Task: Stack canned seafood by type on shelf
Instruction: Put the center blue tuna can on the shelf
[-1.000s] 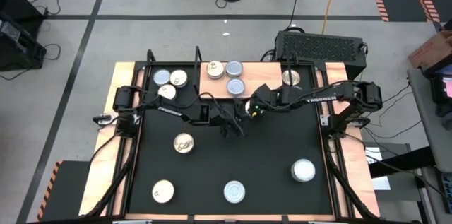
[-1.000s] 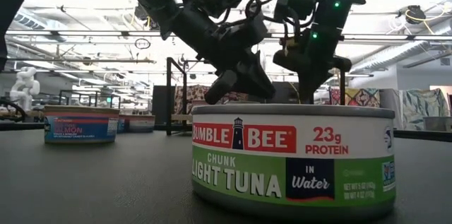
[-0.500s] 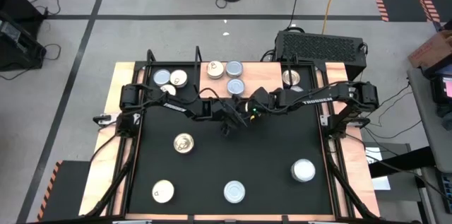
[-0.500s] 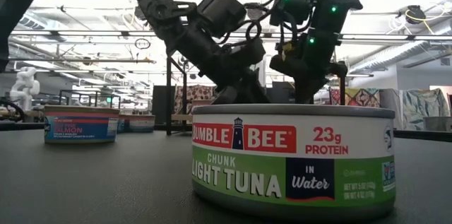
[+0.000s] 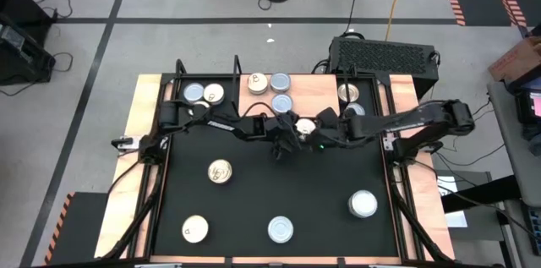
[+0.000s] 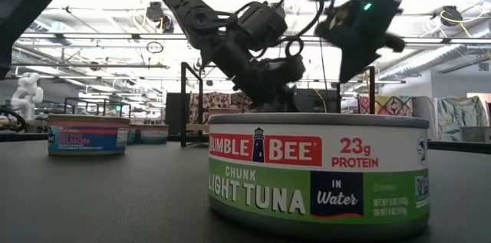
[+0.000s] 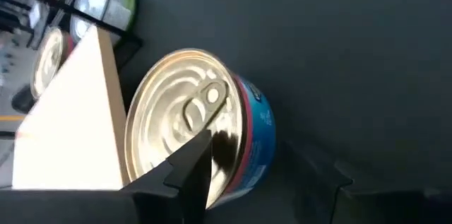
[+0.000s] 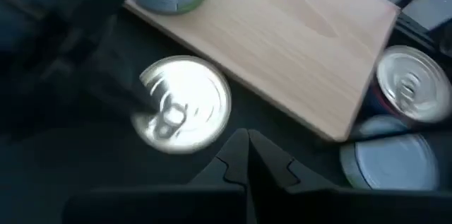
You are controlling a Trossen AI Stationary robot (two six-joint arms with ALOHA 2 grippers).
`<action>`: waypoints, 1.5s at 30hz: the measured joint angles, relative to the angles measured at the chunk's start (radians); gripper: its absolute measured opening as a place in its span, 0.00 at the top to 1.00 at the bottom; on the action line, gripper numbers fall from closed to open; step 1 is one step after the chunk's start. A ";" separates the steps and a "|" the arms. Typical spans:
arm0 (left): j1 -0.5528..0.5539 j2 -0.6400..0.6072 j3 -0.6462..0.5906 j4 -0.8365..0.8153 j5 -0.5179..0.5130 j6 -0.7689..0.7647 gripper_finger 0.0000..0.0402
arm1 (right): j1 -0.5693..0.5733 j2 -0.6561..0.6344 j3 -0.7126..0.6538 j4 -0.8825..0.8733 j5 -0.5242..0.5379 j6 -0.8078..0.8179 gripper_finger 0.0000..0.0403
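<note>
**Two grippers meeting over one blue-sided tin at the shelf edge**

Two arms converge at the middle of the black bench [image 5: 338, 183], just in front of the shelf [image 5: 317, 90]. The left gripper [image 5: 283, 133] has its fingers spread on either side of a blue-sided tin [image 7: 194, 136] with a silver pull-tab top; one finger [image 7: 191, 174] crosses the tin's rim, the other stands apart on the bench side, so the tin is straddled, not clamped. The tin lies on the bench, just beside the shelf's front edge. In the high view it shows only as a pale spot [image 5: 303, 126], mostly covered by the two wrists. The right gripper [image 8: 247, 155] hovers above the same tin with its fingers pressed together and nothing between them; the left arm is a dark blur beside the tin in that view.

Other tins: three on the shelf [image 5: 270, 83], cut partly by the arms; loose ones on the bench, including a gold-topped tin [image 5: 220, 171]. In the low view a green-labelled tuna tin [image 6: 318, 174] fills the foreground and hides the working area; the right arm there is smeared.
</note>
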 joint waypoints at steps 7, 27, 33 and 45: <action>0.002 0.007 0.025 -0.043 -0.025 -0.002 0.69 | 0.101 -0.131 0.000 -0.129 0.076 0.125 1.00; -0.052 -0.027 0.018 -0.053 -0.095 0.003 1.00 | 0.239 -0.252 0.001 -0.226 0.181 0.223 1.00; -0.066 -0.044 0.056 -0.051 -0.130 0.024 1.00 | 0.239 -0.252 0.001 -0.231 0.185 0.223 1.00; -0.003 -0.046 0.193 -0.120 -0.082 0.016 1.00 | 0.239 -0.252 0.001 -0.233 0.203 0.215 1.00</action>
